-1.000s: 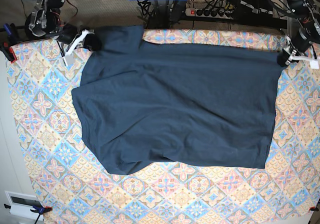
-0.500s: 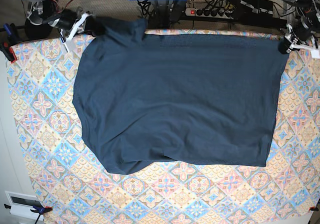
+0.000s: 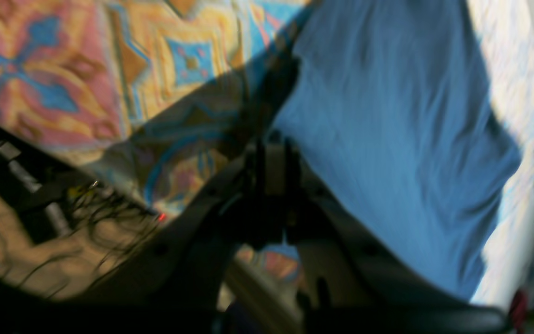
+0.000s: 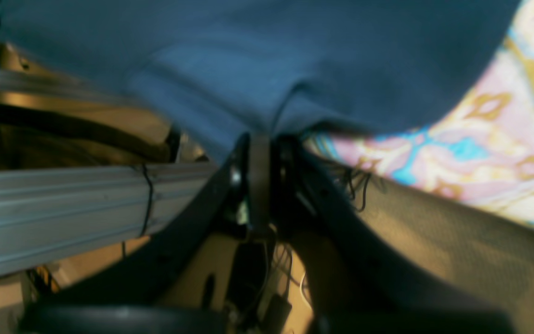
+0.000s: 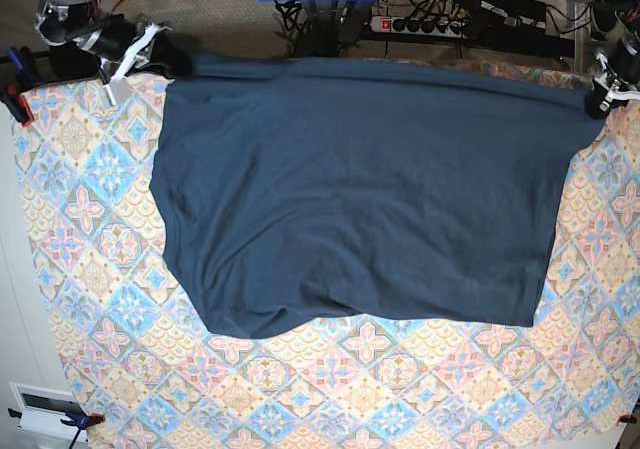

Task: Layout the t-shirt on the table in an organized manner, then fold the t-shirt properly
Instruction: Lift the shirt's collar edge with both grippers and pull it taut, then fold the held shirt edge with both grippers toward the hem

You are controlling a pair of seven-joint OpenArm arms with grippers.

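The dark navy t-shirt (image 5: 360, 189) lies spread across the patterned table (image 5: 90, 269), its far edge stretched in a straight line along the table's back edge. My right gripper (image 5: 170, 61) is shut on the shirt's far left corner, past the table's rim. In the right wrist view the right gripper (image 4: 260, 144) pinches a bunch of blue fabric (image 4: 248, 60). My left gripper (image 5: 598, 97) is shut on the far right corner. The left wrist view shows the left gripper (image 3: 271, 153) clamped on the cloth's edge (image 3: 387, 116). The shirt's near hem lies loose and slightly wavy.
A power strip with tangled cables (image 5: 430, 24) lies on the floor behind the table. Clamps (image 5: 15, 94) hold the tablecloth at the left edge. A white box (image 5: 45, 409) sits at the near left corner. A metal rail (image 4: 63, 204) runs below the table's back edge.
Both grippers have risen, pulling the shirt's top edge taut. The folded flap at the left has dropped behind the far edge.
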